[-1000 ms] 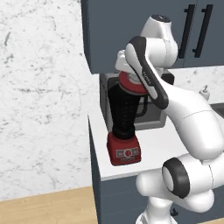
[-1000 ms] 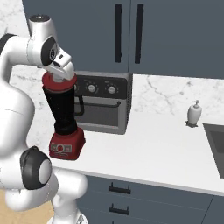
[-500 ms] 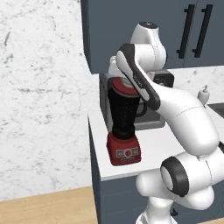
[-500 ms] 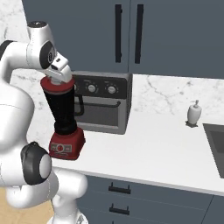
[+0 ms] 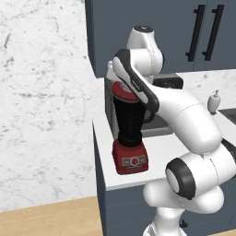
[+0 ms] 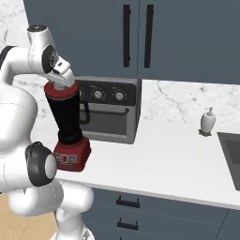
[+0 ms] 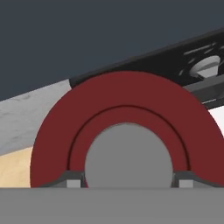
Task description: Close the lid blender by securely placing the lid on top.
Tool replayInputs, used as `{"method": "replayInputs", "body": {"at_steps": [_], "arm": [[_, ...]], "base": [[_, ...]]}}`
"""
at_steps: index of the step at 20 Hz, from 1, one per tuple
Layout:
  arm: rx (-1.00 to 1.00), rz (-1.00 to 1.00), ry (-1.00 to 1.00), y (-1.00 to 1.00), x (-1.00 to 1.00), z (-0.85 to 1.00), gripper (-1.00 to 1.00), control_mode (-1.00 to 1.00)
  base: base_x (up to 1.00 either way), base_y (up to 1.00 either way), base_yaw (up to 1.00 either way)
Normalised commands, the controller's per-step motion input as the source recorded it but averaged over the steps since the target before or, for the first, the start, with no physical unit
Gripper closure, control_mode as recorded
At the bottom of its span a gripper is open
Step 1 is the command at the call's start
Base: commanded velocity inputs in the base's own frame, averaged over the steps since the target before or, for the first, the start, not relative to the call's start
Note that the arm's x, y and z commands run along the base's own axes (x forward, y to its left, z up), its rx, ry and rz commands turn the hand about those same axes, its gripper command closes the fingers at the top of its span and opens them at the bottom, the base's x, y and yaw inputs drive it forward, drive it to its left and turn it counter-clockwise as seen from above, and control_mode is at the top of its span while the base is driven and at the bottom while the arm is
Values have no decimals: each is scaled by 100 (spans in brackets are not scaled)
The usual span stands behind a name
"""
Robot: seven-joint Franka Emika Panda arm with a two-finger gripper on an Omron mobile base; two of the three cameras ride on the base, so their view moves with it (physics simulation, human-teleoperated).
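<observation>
Our claw (image 7: 127, 183) grips the grey knob of the round red lid (image 7: 127, 109) on the tall black-jarred blender (image 6: 68, 126); releasing while tilted could leave it unseated.

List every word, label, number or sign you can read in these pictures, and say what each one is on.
No text can be read anywhere.
The blender base has round buttons with marks too small and blurred to read.
The toaster oven has three knobs with faint marks around them, too small to read.
The lid, the soap bottle and the cabinet doors carry no lettering.
</observation>
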Motion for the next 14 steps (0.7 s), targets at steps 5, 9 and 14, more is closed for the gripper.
{"method": "replayInputs", "body": {"at_steps": [5, 9, 14], "arm": [[-2, 0, -10, 23, 4, -31, 100, -100], [-1, 0, -3, -1, 1, -22, 100, -100], [-3, -7, 2, -13, 0, -48, 100, -100]], "base": [[0, 0, 0], [0, 0, 0], [0, 0, 0]]}}
